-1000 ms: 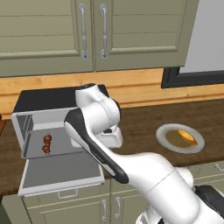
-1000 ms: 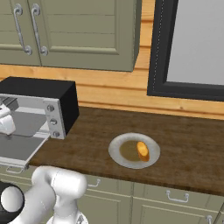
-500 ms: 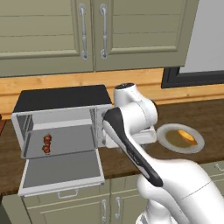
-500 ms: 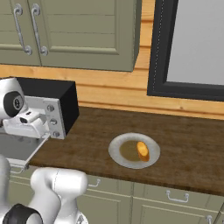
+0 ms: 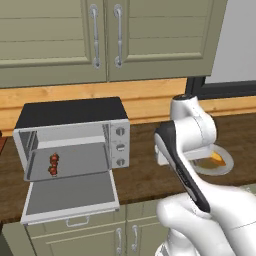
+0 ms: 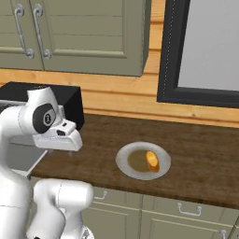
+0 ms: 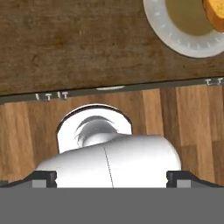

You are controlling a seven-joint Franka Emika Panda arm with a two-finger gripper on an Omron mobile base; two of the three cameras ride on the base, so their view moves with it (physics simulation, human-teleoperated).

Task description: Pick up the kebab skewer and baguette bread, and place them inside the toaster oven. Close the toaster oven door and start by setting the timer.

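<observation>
Golden-orange baguette bread [image 6: 151,160] sits on the grey plate [image 6: 126,165], out to the right of the gripper [image 6: 70,150] and lower, on the dark wood counter [image 6: 200,158] — that looks like the next pickup. The gripper hangs over the counter between toaster oven [image 5: 75,135] and plate, jaws spread wide, nothing in them. Off to its left, the kebab skewer [image 5: 53,164] lies inside the oven on the tray, and the toaster oven door [image 5: 70,196] is dropped flat open. In the hand view the plate rim [image 7: 175,41] and a corner of the loaf [image 7: 214,13] peek in at one edge, so the gripper isn't over it yet. To do this well: travel across until the loaf is centred between the fingers, turn the wrist so the jaws straddle its narrow width, descend without knocking the rim — then close gently.
</observation>
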